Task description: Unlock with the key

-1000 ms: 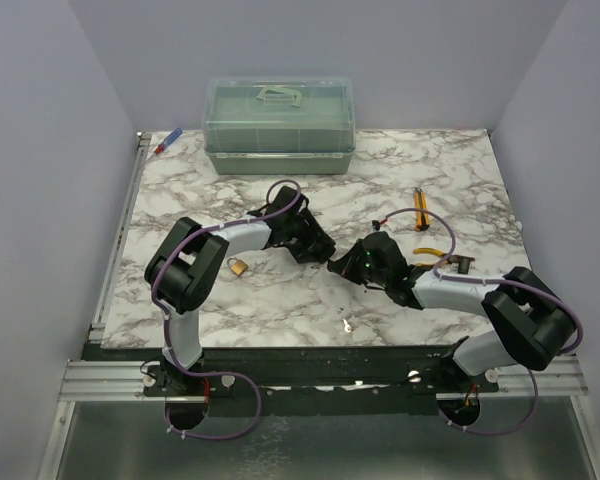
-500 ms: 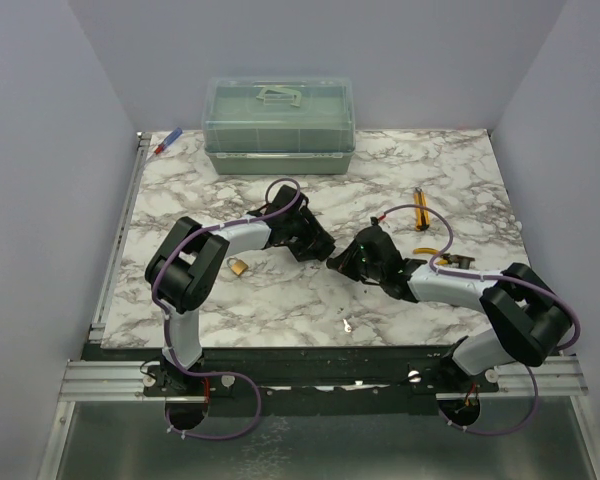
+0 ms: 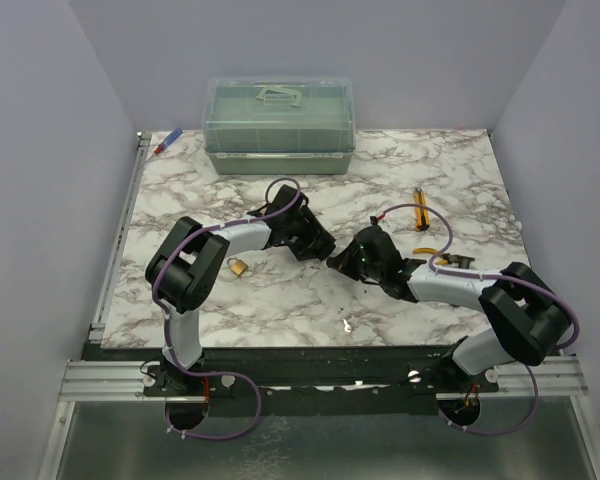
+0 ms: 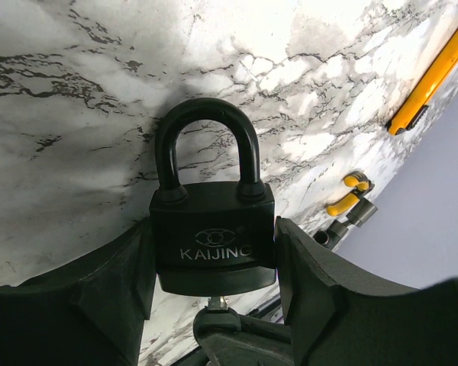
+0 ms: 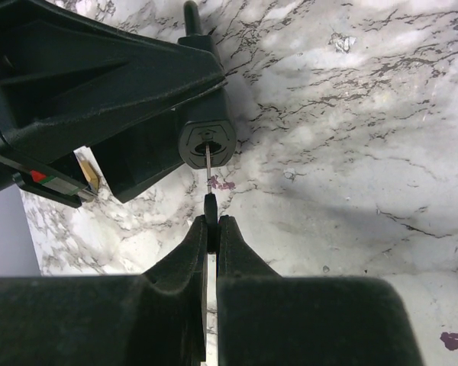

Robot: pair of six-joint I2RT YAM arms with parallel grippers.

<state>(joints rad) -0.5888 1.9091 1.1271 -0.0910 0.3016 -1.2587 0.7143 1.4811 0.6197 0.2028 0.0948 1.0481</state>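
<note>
Marble tabletop (image 5: 351,152); key (image 5: 208,174): black head, thin blade in padlock (image 4: 214,236)

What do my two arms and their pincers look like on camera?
The left arm and right arm both have chunky black joints joined by white links, and a purple cable loops along each. The left pincer and right pincer are matte black moulded plastic with thick, tapered fingers. A small green light glows on the right wrist.
</note>
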